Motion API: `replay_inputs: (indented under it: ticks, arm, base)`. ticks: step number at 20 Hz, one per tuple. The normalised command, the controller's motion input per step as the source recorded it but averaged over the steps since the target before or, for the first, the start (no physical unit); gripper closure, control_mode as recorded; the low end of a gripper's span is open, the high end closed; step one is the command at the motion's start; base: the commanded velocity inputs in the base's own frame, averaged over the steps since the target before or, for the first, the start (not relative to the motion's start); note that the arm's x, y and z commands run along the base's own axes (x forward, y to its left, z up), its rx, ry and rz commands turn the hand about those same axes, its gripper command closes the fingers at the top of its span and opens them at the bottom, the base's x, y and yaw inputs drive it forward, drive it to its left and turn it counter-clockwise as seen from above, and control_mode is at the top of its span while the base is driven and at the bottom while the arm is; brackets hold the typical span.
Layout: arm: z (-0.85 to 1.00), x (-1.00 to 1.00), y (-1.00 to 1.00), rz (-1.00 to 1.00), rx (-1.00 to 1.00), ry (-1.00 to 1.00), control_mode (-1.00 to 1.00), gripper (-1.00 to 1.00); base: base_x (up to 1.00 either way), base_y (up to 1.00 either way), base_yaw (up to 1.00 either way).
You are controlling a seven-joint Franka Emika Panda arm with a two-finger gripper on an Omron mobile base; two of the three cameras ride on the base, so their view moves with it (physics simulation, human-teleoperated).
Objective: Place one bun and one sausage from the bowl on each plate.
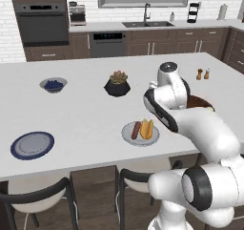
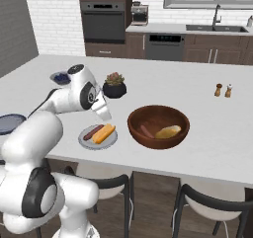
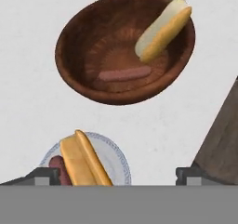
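The light grey plate (image 1: 128,137) (image 2: 88,139) (image 3: 114,155) lies near the counter's front edge. On it a bun (image 1: 147,129) (image 2: 104,133) (image 3: 83,161) and a sausage (image 1: 136,130) (image 2: 92,132) (image 3: 57,165) rest side by side. My gripper (image 2: 105,117) (image 3: 116,176) hangs open just above them, holding nothing. To the right stands the dark reddish-brown bowl (image 2: 158,139) (image 3: 74,65) (image 1: 200,102), holding another bun (image 2: 168,132) (image 3: 163,30) and another sausage (image 2: 147,131) (image 3: 124,74). The blue-rimmed plate (image 1: 32,145) (image 2: 10,123) sits bare at the far left.
A black plant pot (image 1: 117,85) (image 2: 114,86) and a small bowl of blue berries (image 1: 53,85) stand farther back. Salt and pepper shakers (image 1: 203,74) (image 2: 223,90) are at the far right. Dark chairs (image 1: 43,195) line the counter's front edge.
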Motion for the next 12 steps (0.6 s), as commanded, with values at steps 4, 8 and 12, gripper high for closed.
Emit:
replay_inputs:
  ticks: [4,8,12]
  arm:
    - [0.26,-0.03,-1.0,-0.41,0.08,-0.13,-1.0,-1.0]
    - [0.0,0.61,-0.88,-0.61,-0.01,0.0,-1.0,-1.0]
    - [0.0,0.39,-0.86,-0.76,0.01,0.09,-1.0,-1.0]
  base:
    - [0.0,0.0,0.0]
    - [0.0,0.0,0.0]
    - [0.0,0.0,0.0]
